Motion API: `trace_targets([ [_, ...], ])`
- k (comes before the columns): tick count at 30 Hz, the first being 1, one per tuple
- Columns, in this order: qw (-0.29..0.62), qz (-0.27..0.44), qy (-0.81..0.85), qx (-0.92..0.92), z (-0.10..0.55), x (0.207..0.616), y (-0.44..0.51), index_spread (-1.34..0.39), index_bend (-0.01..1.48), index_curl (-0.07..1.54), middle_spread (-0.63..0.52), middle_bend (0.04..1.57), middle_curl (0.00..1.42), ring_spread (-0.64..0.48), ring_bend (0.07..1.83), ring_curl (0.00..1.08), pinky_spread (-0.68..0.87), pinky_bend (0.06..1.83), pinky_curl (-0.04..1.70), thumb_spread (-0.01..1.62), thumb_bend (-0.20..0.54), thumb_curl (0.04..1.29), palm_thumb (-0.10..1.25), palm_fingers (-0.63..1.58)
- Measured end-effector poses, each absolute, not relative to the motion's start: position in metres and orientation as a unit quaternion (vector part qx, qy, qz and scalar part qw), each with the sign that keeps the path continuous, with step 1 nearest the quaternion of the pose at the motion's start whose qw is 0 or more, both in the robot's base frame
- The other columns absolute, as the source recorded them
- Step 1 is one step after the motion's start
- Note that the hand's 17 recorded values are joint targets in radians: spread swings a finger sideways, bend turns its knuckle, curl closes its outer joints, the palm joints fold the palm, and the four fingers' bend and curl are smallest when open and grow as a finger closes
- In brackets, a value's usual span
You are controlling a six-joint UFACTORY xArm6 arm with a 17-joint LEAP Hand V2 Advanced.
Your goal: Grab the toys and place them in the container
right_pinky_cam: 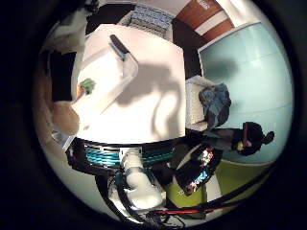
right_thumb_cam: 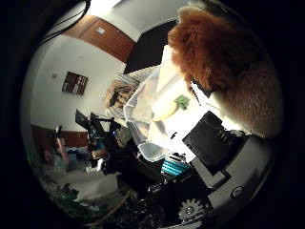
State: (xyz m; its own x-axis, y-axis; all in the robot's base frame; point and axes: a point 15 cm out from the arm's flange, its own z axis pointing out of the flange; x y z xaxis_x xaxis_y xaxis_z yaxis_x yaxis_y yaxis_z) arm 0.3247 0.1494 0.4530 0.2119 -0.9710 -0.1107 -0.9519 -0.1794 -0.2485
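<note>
One small toy lies in the clear container [right_thumb_cam: 136, 102] already: a pale yellow one [right_thumb_cam: 164, 113] with a green leafy top, on its floor near the middle of the thumb-side frame. The container stands on the white table [right_pinky_cam: 153, 110], close to one of its edges. The rest of the tabletop carries only shadow.

A second toy, a furry orange-brown plush toy [right_thumb_cam: 224, 62], fills a wide stretch at the rim of the thumb-side frame, so it sits right against the palm. A strip of the same fur also shows at the edge of the little-finger-side frame. The whole table lies spread out below, well apart from the hand [right_thumb_cam: 214, 143].

Only a black part of the fingers [right_thumb_cam: 208, 137] shows, just beside the fur. They seem to be curled round the plush toy and holding it to the palm, though the view is too partial to be sure how firmly.

By my reading the step in hand is the carry: the plush toy is lifted and on its way to the container, not yet over it.

The next move calls for bringing the palm above the open container, clear of its rim. The hand should then come low enough that the plush toy lands beside the other one instead of catching the wall and rolling onto the table, and the fingers should loosen only then.
</note>
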Motion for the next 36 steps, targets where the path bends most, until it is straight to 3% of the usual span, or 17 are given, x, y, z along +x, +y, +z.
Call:
trace_targets([
  [13, 0.154, -0.034, 0.621, -0.768, 0.439, 0.371, 0.196, -0.34, 1.02, 1.09, -0.27, 1.22, 1.08, -0.28, 1.41, 0.89, -0.25, 1.26, 1.14, 1.11, -0.020, 0.65, 0.95, 0.78],
  [15, 0.159, -0.036, 0.620, -0.768, 0.437, 0.375, 0.198, -0.34, 0.87, 1.03, -0.25, 1.15, 1.00, -0.28, 1.35, 0.81, -0.31, 1.16, 1.04, 1.14, -0.032, 0.60, 0.86, 0.82],
  [18, 0.156, -0.035, 0.615, -0.772, 0.435, 0.373, 0.198, -0.40, 0.46, 0.87, -0.24, 0.94, 0.87, -0.30, 1.27, 0.72, -0.45, 1.08, 0.91, 1.17, -0.026, 0.54, 0.78, 0.50],
  [20, 0.156, -0.036, 0.614, -0.773, 0.435, 0.373, 0.197, -0.48, 0.40, 0.75, -0.20, 0.72, 0.76, -0.24, 1.11, 0.64, -0.33, 0.93, 0.87, 1.19, -0.025, 0.50, 0.75, 0.17],
  [22, 0.156, -0.036, 0.611, -0.775, 0.436, 0.371, 0.197, -0.53, 0.38, 0.65, -0.13, 0.55, 0.65, -0.11, 0.95, 0.55, -0.13, 0.88, 0.83, 1.19, -0.020, 0.48, 0.73, 0.06],
  [25, 0.160, -0.040, 0.596, -0.786, 0.441, 0.369, 0.196, -0.53, 0.28, 0.53, -0.06, 0.41, 0.52, 0.07, 0.76, 0.43, 0.21, 0.82, 0.76, 1.18, -0.018, 0.45, 0.73, 0.00],
  [28, 0.157, -0.040, 0.587, -0.793, 0.443, 0.364, 0.194, -0.52, 0.18, 0.45, -0.02, 0.34, 0.46, 0.15, 0.67, 0.37, 0.37, 0.78, 0.69, 1.18, -0.023, 0.44, 0.71, -0.01],
  [32, 0.143, -0.035, 0.580, -0.801, 0.444, 0.351, 0.187, -0.49, 0.17, 0.37, -0.01, 0.30, 0.40, 0.19, 0.57, 0.31, 0.48, 0.69, 0.58, 1.16, -0.021, 0.43, 0.69, 0.01],
  [36, 0.134, -0.034, 0.585, -0.799, 0.451, 0.337, 0.170, -0.49, 0.19, 0.35, -0.02, 0.28, 0.37, 0.19, 0.53, 0.28, 0.49, 0.57, 0.49, 1.17, -0.024, 0.41, 0.65, 0.11],
])
